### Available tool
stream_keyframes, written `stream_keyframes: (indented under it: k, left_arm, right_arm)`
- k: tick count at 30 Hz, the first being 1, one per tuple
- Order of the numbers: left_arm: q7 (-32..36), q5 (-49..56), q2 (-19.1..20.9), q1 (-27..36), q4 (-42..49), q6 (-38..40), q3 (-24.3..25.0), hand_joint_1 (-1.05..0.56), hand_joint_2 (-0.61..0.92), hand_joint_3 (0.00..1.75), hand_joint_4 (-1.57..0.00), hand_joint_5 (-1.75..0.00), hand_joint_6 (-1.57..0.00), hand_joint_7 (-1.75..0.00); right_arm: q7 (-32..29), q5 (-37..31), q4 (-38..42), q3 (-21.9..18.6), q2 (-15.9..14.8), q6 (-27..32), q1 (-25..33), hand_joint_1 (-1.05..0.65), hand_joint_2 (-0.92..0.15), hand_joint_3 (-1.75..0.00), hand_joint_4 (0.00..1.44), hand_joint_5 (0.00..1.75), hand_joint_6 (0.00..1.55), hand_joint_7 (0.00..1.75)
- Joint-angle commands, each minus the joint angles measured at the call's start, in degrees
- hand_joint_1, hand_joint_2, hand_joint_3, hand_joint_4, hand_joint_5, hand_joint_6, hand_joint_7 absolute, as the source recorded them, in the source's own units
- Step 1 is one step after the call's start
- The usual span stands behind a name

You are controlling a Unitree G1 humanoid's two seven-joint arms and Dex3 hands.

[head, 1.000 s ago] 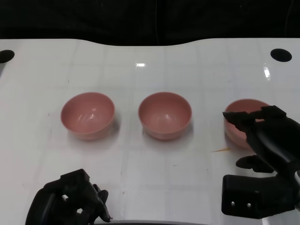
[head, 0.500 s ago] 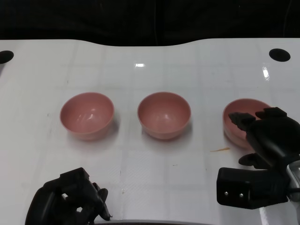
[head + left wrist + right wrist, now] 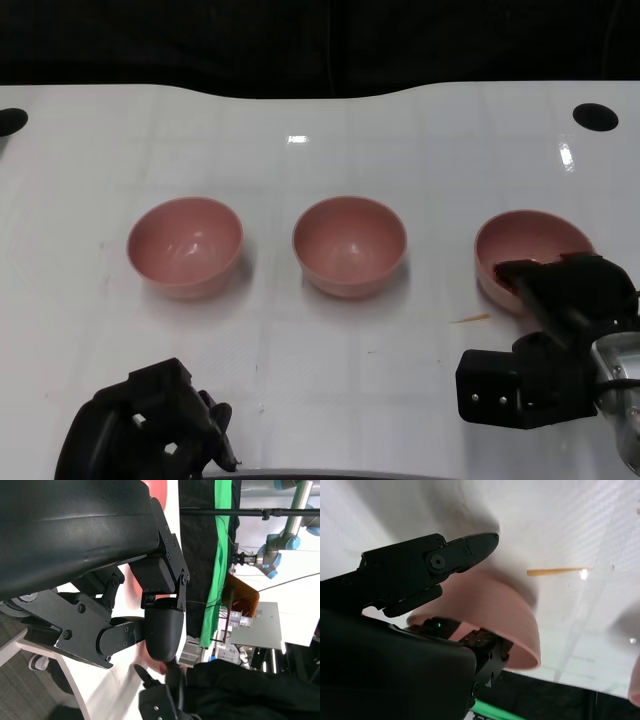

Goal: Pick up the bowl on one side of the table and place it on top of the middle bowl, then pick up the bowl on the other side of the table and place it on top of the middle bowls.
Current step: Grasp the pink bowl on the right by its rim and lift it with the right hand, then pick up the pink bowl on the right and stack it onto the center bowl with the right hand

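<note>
Head view: 3 round matte pink bowls, right robot hand fingers straddling right bowl rim, left robot hand curled, empty

the head camera looked down from the near edge of the white table toward its far edge, wide enough to take in all three bowls. the right wrist camera sat very close behind the right hand, sharing with the head view the bowl nearest the table's right edge. the left wrist camera, turned on its side, looked past the left hand across to the room beyond.
</note>
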Motion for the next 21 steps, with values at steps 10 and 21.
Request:
stream_keyframes:
  k: [10,21]
  left_arm:
    - [0.37,-0.64,0.47,0.55,-0.83,0.01,0.10,-0.20,0.70,0.76,-0.94,-1.54,-0.98,-1.26]
    - [1.11,-0.06,-0.02,0.50,-1.29,0.33,-0.54,-0.20,0.71,0.73,-0.94,-1.55,-0.99,-1.26]
  right_arm:
    - [-5.56,3.96,6.50,1.97,-0.73,-4.78,-3.56,-0.30,-0.92,-0.03,0.82,0.90,0.90,0.02]
    - [-21.78,5.22,-0.43,-0.96,-2.48,-13.74,-6.36,-0.19,-0.57,-0.78,0.91,1.74,0.67,1.72]
